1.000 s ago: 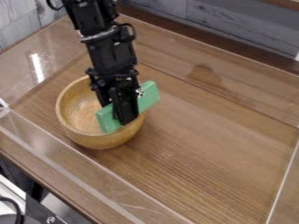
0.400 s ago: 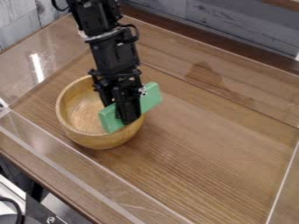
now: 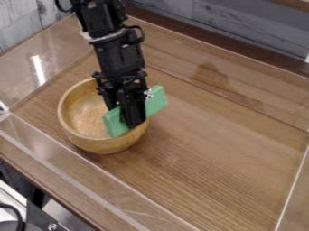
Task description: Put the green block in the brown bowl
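Tool: the black tool (image 3: 128, 110) hangs from the arm that comes down from the upper left of the frame, tilted steeply downward over the right half of the bowl.
Tool state: its two dark fingers are pinched onto the green block, one in front of it and one behind.
Green block: the green block (image 3: 151, 97) sits tilted between the fingers, upper end poking out to the right of the tool, lower end down by the bowl's right inner wall (whether that end touches the wood is hard to tell from this angle).
Brown bowl: the brown bowl (image 3: 79, 134) stands left of centre on the desk, its pale inside bare on the left half.
Desk: the wooden desk (image 3: 218, 162) spreads wide to the right and lower right of the bowl, with open surface there.
Edges: a clear wall (image 3: 36, 153) runs close along the bowl's lower left, leaving little room on that side; another clear edge crosses the lower right corner.
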{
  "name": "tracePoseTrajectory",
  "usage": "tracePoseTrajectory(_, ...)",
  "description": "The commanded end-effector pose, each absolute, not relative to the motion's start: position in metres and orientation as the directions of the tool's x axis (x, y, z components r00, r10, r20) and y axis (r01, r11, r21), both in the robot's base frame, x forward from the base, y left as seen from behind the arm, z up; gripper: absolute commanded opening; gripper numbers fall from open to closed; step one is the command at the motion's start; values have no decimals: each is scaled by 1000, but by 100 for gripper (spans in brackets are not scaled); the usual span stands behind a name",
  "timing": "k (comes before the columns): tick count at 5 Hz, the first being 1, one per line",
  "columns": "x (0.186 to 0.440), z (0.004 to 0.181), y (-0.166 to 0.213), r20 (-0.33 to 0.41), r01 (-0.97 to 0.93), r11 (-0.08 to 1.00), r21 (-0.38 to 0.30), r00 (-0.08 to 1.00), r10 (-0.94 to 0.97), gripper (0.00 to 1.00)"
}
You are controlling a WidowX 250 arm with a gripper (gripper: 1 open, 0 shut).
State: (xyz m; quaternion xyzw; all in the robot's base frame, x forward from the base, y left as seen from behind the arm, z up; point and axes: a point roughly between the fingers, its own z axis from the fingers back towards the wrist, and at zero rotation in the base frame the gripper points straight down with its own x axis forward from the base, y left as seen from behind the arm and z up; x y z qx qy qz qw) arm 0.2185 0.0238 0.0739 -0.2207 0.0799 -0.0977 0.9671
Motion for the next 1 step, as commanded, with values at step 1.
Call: tracePoseTrajectory(1,227,82,24,-82,175,884,-432,969,-232,0)
